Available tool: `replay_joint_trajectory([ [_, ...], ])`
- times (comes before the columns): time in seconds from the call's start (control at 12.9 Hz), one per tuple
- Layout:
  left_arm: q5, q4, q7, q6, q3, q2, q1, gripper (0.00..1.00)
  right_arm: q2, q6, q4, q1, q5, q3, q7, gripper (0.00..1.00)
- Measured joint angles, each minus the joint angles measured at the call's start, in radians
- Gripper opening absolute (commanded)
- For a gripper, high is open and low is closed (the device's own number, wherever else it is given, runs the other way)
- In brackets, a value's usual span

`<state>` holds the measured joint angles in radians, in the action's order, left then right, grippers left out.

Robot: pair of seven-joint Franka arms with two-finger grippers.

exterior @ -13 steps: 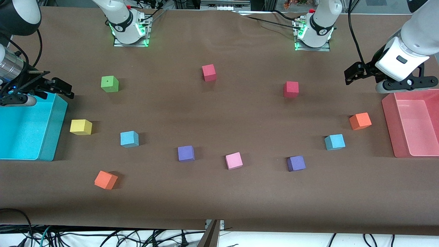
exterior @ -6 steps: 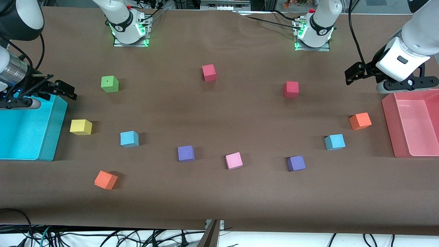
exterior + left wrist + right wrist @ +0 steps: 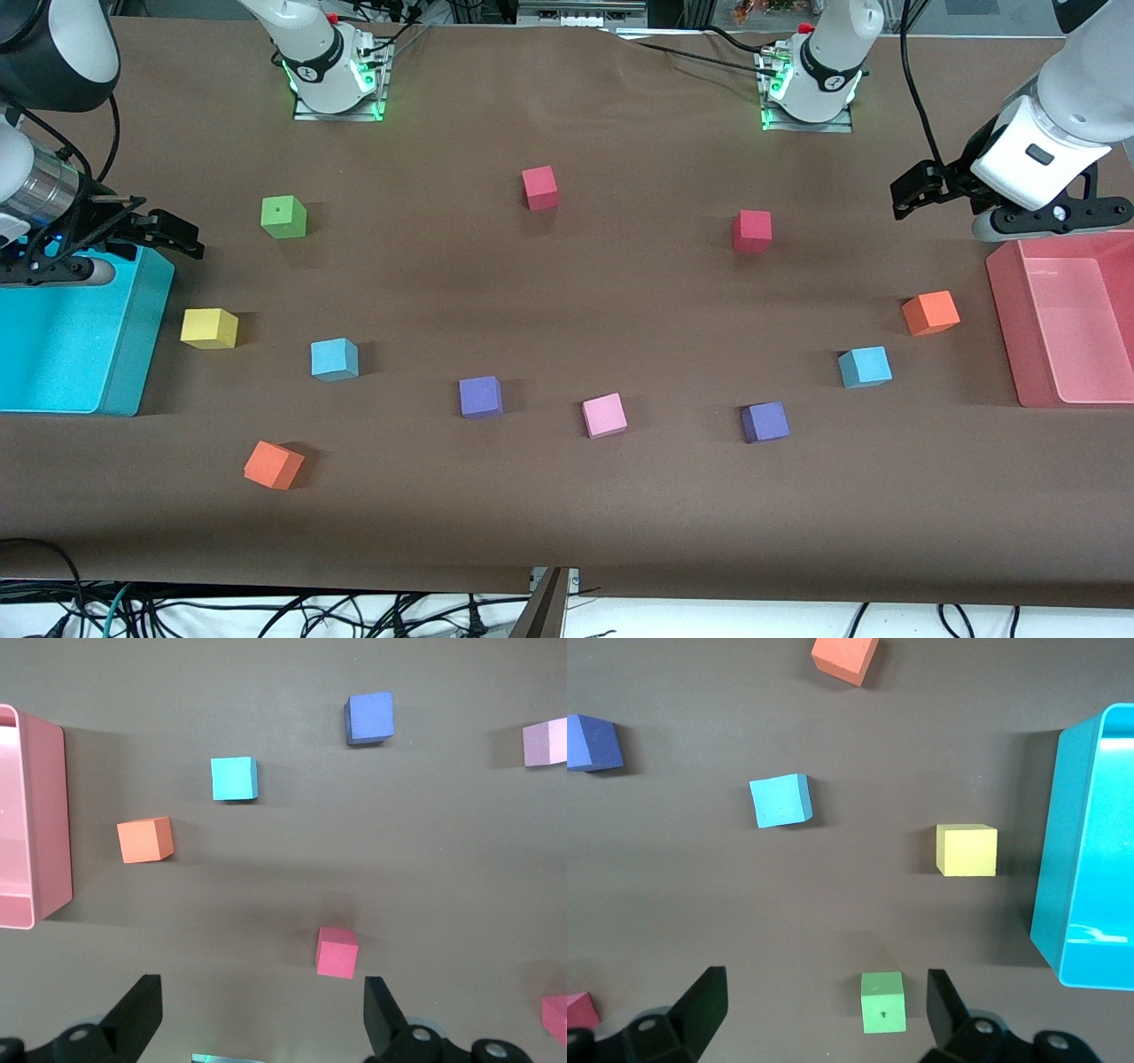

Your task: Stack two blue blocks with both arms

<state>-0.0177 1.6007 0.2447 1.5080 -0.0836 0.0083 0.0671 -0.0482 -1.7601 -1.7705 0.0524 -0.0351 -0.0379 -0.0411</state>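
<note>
Two sky-blue blocks lie apart on the brown table. One blue block (image 3: 334, 359) (image 3: 780, 800) is toward the right arm's end, beside the yellow cube. The other blue block (image 3: 865, 367) (image 3: 234, 779) is toward the left arm's end, beside an orange cube. My right gripper (image 3: 111, 244) (image 3: 824, 1005) is open and empty, up over the rim of the cyan bin (image 3: 142, 292). My left gripper (image 3: 992, 206) (image 3: 261, 1010) is open and empty, up over the table by the pink bin (image 3: 1005, 328).
Other cubes are scattered about: green (image 3: 283, 217), yellow (image 3: 209, 328), two orange (image 3: 274, 465) (image 3: 930, 313), two purple (image 3: 481, 396) (image 3: 765, 422), pink (image 3: 604, 415), two red (image 3: 540, 188) (image 3: 752, 230). The bins stand at the table's two ends.
My right gripper has shifted a little from the cyan bin toward the table's middle. The left gripper has barely moved. No block has moved.
</note>
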Motion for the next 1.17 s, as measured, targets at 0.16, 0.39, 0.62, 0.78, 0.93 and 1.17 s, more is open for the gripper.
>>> replay_joint_trajectory([
  [0.16,0.000,0.000,0.000,0.000,0.000,0.000,0.000,1.00,-0.002,0.001,0.000,0.000,0.000,0.000,0.000,0.99],
  [0.39,0.000,0.000,0.000,0.000,0.000,0.000,0.000,1.00,-0.004,0.000,0.000,0.000,0.000,-0.001,0.000,0.99],
  [0.62,0.000,0.000,0.000,0.000,0.000,0.000,0.000,1.00,-0.007,0.000,0.004,-0.001,0.000,-0.022,0.000,0.99],
  [0.78,0.000,0.000,0.000,0.000,0.000,0.000,0.000,1.00,-0.033,-0.001,0.023,-0.017,0.000,-0.046,0.000,0.99],
  [0.93,0.000,0.000,0.000,0.000,0.000,0.000,0.000,1.00,-0.087,-0.006,0.047,-0.051,0.000,-0.054,0.001,0.99],
  [1.17,0.000,0.001,0.000,0.000,0.001,0.000,0.000,1.00,-0.192,-0.096,0.058,-0.086,0.000,-0.056,0.002,0.99],
])
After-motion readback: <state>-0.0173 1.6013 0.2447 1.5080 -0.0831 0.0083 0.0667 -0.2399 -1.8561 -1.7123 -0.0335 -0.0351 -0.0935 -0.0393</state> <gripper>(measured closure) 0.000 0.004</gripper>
